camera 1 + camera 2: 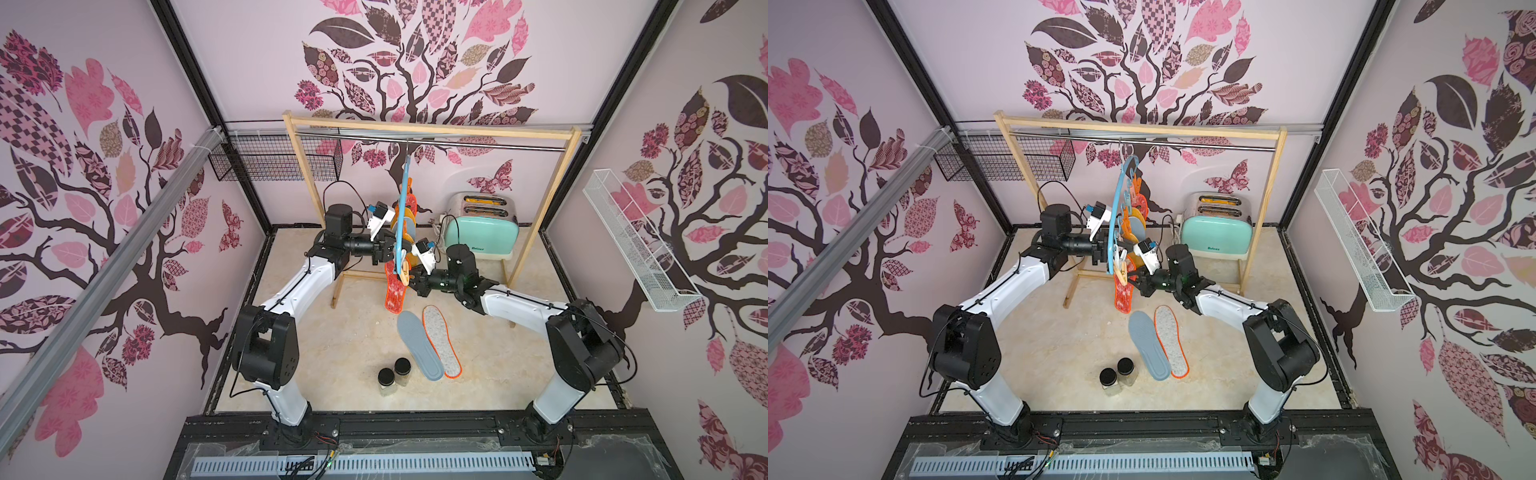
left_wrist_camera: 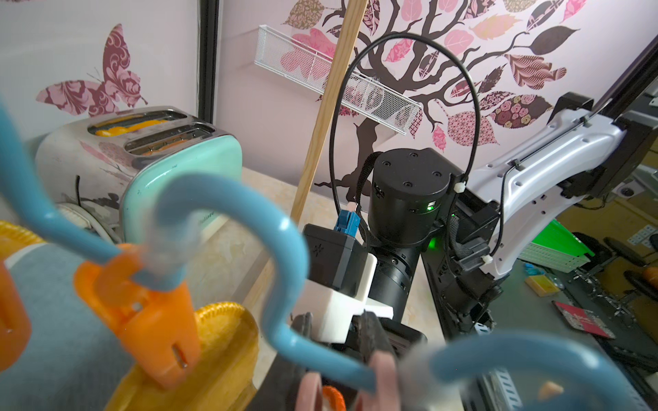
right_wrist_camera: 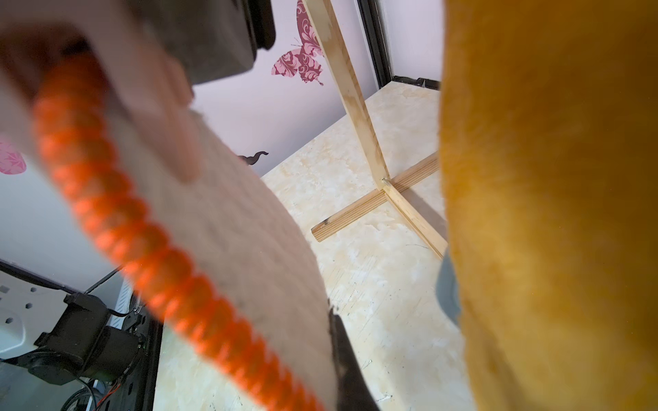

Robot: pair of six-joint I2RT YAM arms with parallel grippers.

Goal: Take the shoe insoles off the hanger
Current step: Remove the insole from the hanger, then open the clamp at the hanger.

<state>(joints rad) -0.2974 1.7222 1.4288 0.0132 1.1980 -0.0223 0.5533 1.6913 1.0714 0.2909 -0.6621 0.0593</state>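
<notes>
The light blue hanger [image 1: 402,216] hangs from the metal rail, with several shoe insoles clipped to it: mustard yellow [image 2: 213,356], grey-blue [image 2: 64,320] and red-white orange-edged [image 1: 392,293]. My right gripper [image 1: 411,277] is shut on the upper end of that orange-edged insole [image 3: 231,231], one dark finger [image 3: 343,359] pressed against its felt back. My left gripper [image 1: 384,253] reaches in from the other side; its dark fingers [image 2: 370,327] flank the pink clothespin [image 2: 384,373] on the wavy bar and press its legs. A grey-blue insole [image 1: 419,345] and a speckled felt insole [image 1: 442,341] lie on the table.
The wooden frame [image 1: 540,216] spans the back of the table, its foot [image 1: 338,291] near my left arm. A mint toaster [image 1: 482,232] stands at the back right. Two black-lidded jars [image 1: 394,374] stand near the front. Wire baskets hang on the back and right walls [image 1: 274,158] [image 1: 636,241].
</notes>
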